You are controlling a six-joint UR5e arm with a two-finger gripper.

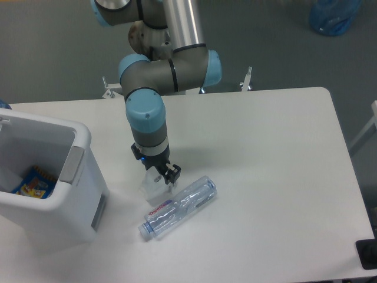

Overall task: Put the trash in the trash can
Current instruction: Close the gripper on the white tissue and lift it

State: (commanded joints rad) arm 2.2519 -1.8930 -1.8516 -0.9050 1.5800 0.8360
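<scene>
A clear plastic water bottle (178,207) with a white-and-red label lies on its side on the white table, cap end toward the front left. A small whitish wrinkly plastic piece (152,186) lies just behind its left half. My gripper (160,176) points straight down and its fingers are still partly open, closing at the top of the wrinkly piece, which still touches the table. The white trash can (50,177) with a grey side panel stands at the left edge of the table, about a hand's width from the piece.
A colourful wrapper (33,182) lies inside the bin. A blue bag (334,16) sits on the floor at the far right. The table's right edge (347,165) is well away from the arm.
</scene>
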